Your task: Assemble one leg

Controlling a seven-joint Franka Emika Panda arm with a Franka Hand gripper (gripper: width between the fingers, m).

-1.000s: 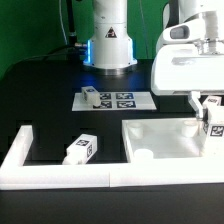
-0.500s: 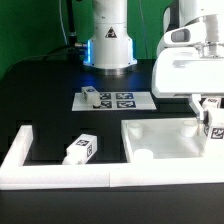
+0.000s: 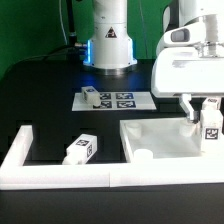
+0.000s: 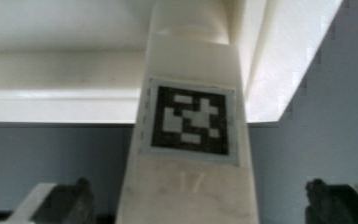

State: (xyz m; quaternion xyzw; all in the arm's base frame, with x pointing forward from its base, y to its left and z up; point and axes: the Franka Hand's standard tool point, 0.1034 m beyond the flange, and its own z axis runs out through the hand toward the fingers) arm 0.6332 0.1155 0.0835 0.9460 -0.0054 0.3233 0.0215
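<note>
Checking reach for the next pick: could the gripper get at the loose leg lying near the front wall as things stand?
Probably not yet: the gripper is still opening at a leg over the panel. The loose leg itself lies uncovered.

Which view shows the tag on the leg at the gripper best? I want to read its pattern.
The wrist view: the leg fills the frame, its tag facing the camera. The exterior view shows that leg small at the right edge, partly hidden by the gripper.
</note>
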